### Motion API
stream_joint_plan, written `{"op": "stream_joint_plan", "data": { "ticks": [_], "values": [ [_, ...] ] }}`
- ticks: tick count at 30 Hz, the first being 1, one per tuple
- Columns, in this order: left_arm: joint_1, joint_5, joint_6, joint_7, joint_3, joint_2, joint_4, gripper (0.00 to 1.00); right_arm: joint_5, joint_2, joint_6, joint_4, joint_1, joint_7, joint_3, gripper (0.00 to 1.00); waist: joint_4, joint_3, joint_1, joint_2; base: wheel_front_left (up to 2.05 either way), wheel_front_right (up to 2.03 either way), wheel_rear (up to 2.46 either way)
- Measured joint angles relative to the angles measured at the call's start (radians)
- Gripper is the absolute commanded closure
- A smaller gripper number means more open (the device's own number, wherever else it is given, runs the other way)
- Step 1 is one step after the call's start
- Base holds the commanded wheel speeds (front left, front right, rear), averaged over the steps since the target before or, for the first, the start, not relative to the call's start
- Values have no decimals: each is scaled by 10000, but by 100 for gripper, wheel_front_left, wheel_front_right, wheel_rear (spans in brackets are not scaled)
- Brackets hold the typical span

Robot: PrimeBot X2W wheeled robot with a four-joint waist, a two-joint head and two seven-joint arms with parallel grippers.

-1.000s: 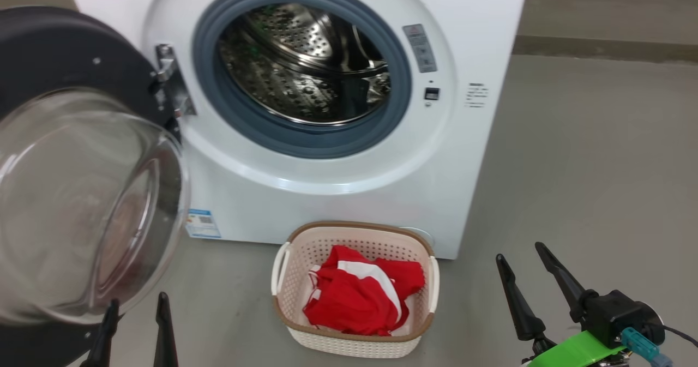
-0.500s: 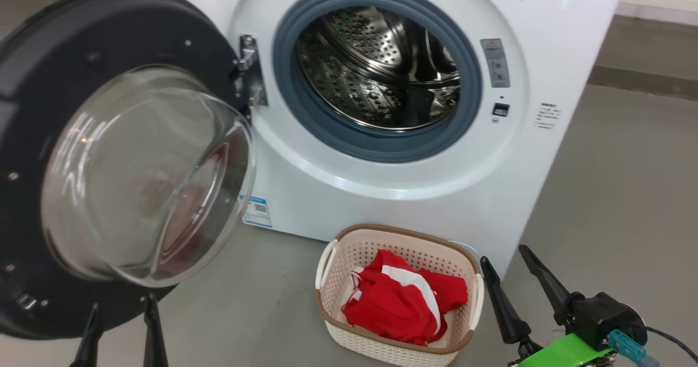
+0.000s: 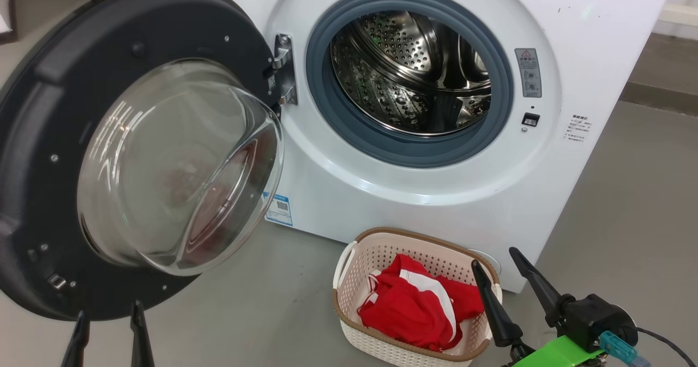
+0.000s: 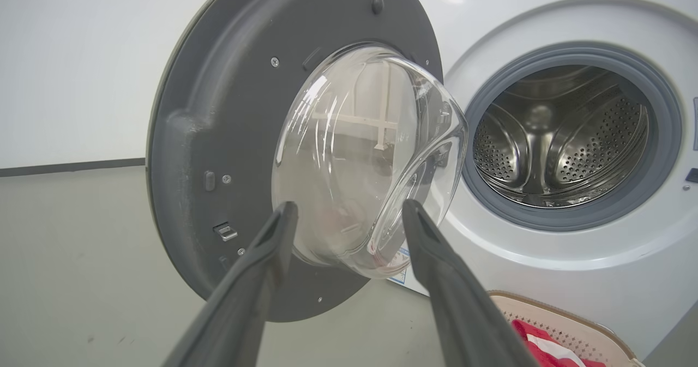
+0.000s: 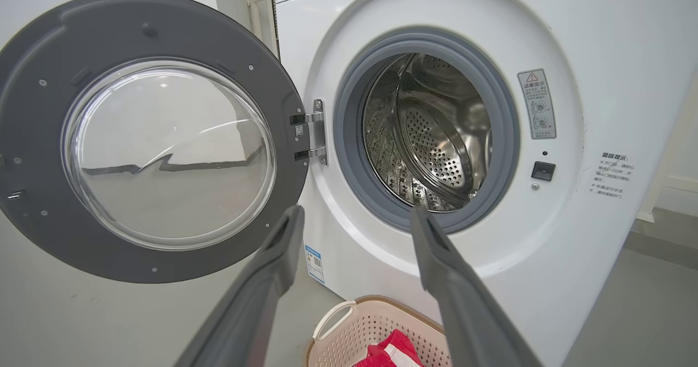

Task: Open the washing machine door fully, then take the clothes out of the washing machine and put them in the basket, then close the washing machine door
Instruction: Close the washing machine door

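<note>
Door (image 3: 38,138) swung wide, just ahead of left tool (image 3: 109,308); basket (image 3: 381,346) beside right tool (image 3: 494,257); both tools spread, empty.

drum mouth (image 3: 409,72) — unobstructed | washing machine door (image 3: 38,138) open at left, glass bowl jutting out | basket (image 3: 381,250) on floor below

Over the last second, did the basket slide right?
No. The basket still sits by the same front corner of the washing machine; the camera turned.
</note>
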Motion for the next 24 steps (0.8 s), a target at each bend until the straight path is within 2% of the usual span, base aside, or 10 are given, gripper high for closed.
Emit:
{"op": "stream_joint_plan", "data": {
  "ticks": [6, 7, 8, 9, 16, 21, 24],
  "values": [
    [1, -2, 10, -31, 0, 35, -6, 0, 77, -23, 0, 42, -28, 0, 61, 0, -53, -39, 0, 0, 0, 0, 0],
    [1, -2, 10, -31, -6, 42, -6, 17, 77, -29, 0, 42, -28, 0, 61, 0, -67, -50, 0, 0, 0, 0, 0],
    [1, -2, 10, -31, -8, 46, -6, 55, 77, -31, 0, 42, -28, 0, 59, 0, -81, -62, 0, 0, 0, 0, 0],
    [1, -2, 10, -31, -10, 46, -6, 100, 77, -31, 0, 42, -27, 0, 58, 0, -95, -73, 0, 0, 0, 0, 0],
    [-356, -81, 96, -42, 153, 161, -132, 100, 77, -48, 0, 54, -15, 0, 8, 0, -133, -79, 0, 0, 0, 0, 0],
    [-2036, -90, 174, 17, 587, 652, -159, 100, 73, -67, 0, 98, -12, 0, 15, 0, -153, -74, 1, 0, 0, 0, 0],
    [-2970, -742, 186, 29, 995, 621, -92, 100, 71, -73, 0, 81, -11, 0, -19, 0, -192, -69, 1, 0, 0, 0, 0]
  ]
}}
